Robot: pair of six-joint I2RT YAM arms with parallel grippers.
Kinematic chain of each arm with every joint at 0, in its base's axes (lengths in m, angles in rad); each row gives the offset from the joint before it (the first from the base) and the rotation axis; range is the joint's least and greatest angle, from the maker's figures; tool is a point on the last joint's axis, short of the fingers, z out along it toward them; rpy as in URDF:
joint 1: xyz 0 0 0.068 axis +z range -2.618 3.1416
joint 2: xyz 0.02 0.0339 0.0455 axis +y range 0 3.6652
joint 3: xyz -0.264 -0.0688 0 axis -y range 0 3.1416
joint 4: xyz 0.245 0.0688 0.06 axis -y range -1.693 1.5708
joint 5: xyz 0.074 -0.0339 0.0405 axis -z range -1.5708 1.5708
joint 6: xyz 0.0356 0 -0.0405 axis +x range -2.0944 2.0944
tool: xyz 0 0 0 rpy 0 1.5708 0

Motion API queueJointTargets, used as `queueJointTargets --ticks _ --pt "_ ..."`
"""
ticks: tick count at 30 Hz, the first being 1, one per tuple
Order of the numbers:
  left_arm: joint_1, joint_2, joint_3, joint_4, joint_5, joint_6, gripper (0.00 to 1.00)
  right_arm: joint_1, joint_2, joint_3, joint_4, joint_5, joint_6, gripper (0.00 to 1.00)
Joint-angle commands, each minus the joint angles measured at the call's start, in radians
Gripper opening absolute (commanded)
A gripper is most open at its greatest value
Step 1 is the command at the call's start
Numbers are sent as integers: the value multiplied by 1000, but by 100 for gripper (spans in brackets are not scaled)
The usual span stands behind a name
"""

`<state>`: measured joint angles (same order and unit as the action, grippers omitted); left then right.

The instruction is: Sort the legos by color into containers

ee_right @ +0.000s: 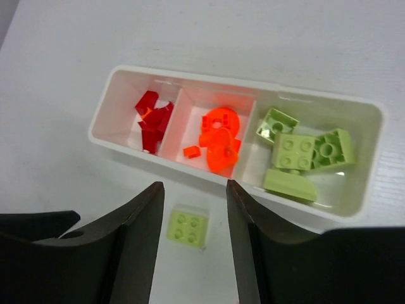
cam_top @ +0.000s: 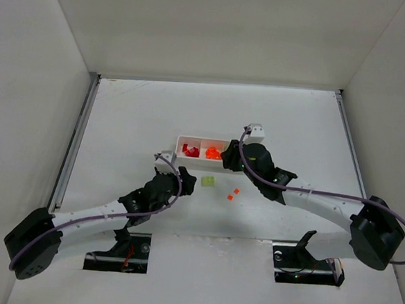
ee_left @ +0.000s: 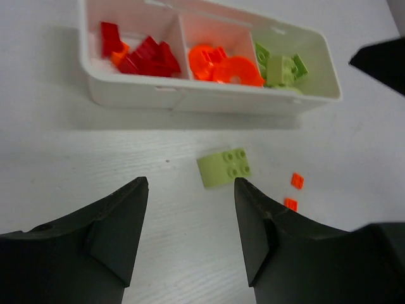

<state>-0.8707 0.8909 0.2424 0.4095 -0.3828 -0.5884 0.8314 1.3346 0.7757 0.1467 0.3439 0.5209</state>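
While working over the tabletop (cam_top: 295, 124) toward the tray (ee_left: 190, 98), closing in, by the look of it, on the last loose pieces. Showing red legos (ee_right: 152, 117) in the tray's left compartment, orange legos (ee_right: 218, 130) in its middle, pale green legos (ee_right: 297, 152) at its right.

Probably calling for coming straight down, squaring the jaws to flat sides, closing only once straddling, then lifting clear over the tray's near wall before letting go at the right end.

Hovering the right tool (ee_right: 193, 190) over the tray's near-right corner, jaws standing partly apart, gripping and touching nothing. Holding the left tool (ee_left: 190, 190) low off the tray's near-left corner, likewise partly apart and empty.

Leaving one pale green brick (ee_left: 224, 166) flat just on the tray's near side, opposite the middle compartment, showing between the right tool's fingers (ee_right: 126, 253). Leaving two tiny orange bricks (ee_left: 297, 180) beside it, toward the tray's right end.
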Motion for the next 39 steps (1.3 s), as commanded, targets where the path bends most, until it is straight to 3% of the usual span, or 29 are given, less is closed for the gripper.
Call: queueJointTargets --ticks 1,7,11,19,25,33,39 --pt "-92 112 44 74 -51 36 57 -5 -58 -68 68 12 14 51" --pt "-220 380 199 80 -171 36 63 -21 -118 -137 100 12 19 70" --pt "-244 459 247 77 -252 42 66 -54 -169 -187 129 9 37 73" --pt "-173 605 290 103 -192 47 67 -110 -173 -213 154 -79 87 73" --pt "-184 692 347 112 -171 50 67 -107 -178 -219 160 -80 87 73" --pt "-169 717 354 118 -176 53 66 -107 -166 -214 163 -82 87 73" --pt "-138 724 365 127 -173 142 66 -107 -150 -210 163 -80 87 73"
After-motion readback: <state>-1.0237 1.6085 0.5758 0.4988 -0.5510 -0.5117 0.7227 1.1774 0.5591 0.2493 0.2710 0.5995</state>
